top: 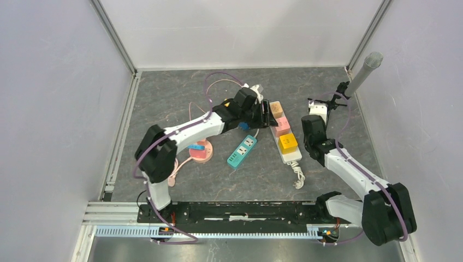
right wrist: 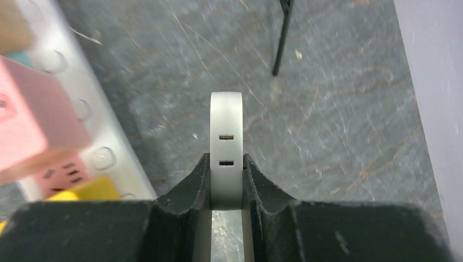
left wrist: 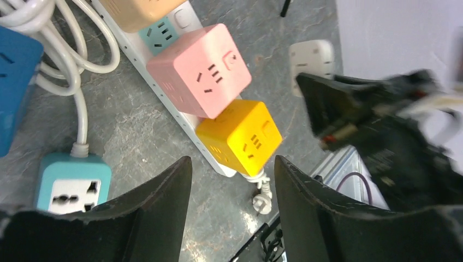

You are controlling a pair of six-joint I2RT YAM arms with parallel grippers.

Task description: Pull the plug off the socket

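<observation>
A white power strip (top: 291,155) lies in the middle of the table, its socket face carrying a tan cube (top: 277,109), a pink cube (top: 281,126) and a yellow cube (top: 288,142). My right gripper (right wrist: 226,162) is shut on a flat white plug (right wrist: 226,120), held clear of the strip to its right (top: 318,107). An uncovered socket (left wrist: 161,33) shows between the tan and pink cubes. My left gripper (left wrist: 232,164) hovers open just left of the pink cube, nothing between its fingers.
A teal socket block (top: 242,150) lies left of the strip, its white cord (left wrist: 82,60) looping beside it. A pink round reel (top: 200,150) sits further left. A microphone on a small stand (top: 363,73) leans at the right wall. The strip's own cord and plug (top: 297,177) trail near.
</observation>
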